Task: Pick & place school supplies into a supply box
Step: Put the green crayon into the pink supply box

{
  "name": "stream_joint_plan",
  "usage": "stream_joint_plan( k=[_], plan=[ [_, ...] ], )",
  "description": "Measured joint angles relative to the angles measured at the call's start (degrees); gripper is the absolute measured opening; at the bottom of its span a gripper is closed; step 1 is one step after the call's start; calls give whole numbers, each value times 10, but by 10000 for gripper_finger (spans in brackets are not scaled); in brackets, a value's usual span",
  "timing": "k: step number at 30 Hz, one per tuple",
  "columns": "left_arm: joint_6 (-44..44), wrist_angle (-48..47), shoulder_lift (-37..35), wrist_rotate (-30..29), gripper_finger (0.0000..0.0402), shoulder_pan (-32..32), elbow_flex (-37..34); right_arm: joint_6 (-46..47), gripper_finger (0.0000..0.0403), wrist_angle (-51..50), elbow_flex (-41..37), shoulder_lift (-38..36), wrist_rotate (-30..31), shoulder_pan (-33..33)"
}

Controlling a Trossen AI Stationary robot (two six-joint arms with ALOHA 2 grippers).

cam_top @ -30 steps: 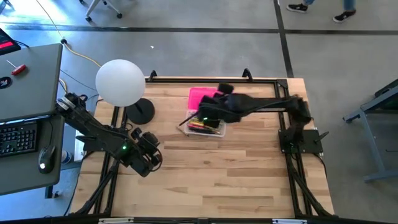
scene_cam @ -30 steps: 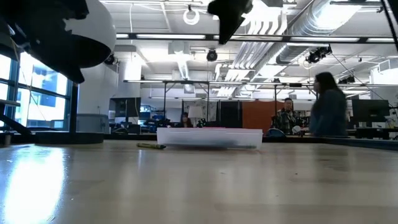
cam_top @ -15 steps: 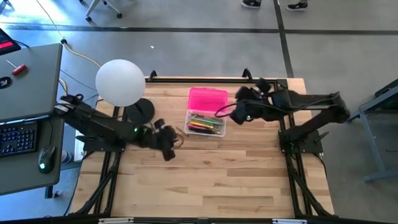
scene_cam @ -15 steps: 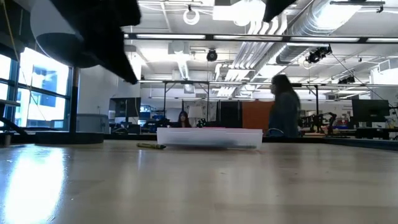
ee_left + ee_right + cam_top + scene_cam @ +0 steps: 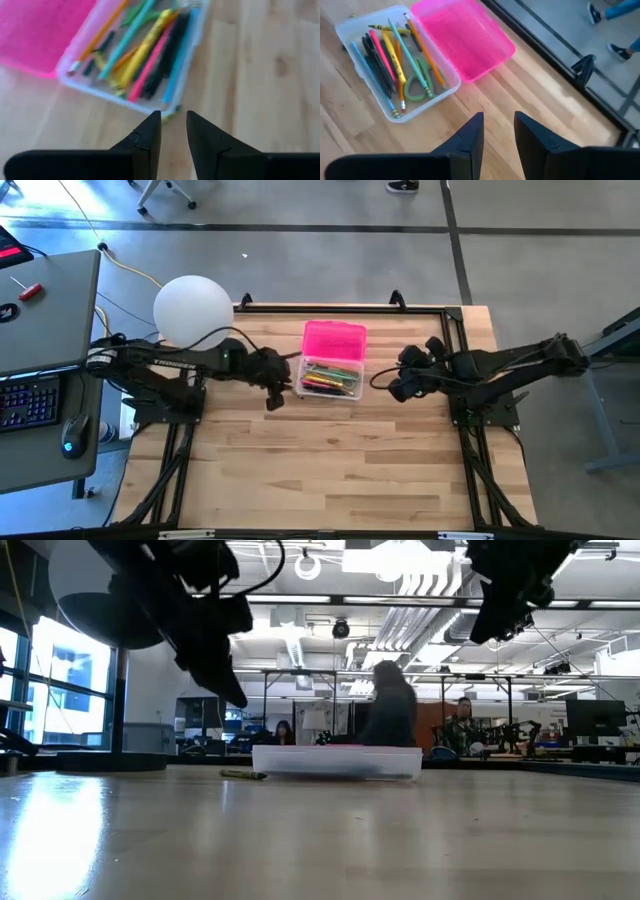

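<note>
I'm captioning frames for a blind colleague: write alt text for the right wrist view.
An open clear supply box lies on the wooden table, filled with pens, pencils and green-handled scissors, its pink lid flipped open beside it. The right gripper hovers nearby, empty.

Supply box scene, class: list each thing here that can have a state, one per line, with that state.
Supply box: open, pens and pencils inside.
Pink lid: flipped open, lying flat behind the box.
Green-handled scissors: in the box.
Left gripper: slightly open, empty.
Right gripper: slightly open, empty.
</note>
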Motion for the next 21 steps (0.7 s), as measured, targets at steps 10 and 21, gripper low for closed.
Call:
stream_joint_plan(
  k=[10, 21],
  plan=[
    [27, 99, 3, 22, 122, 63, -86, -43, 87, 134, -94, -46, -33, 0],
    [32, 181, 16, 71, 122, 77, -125, -45, 87, 155, -97, -44, -40, 0]
  ],
)
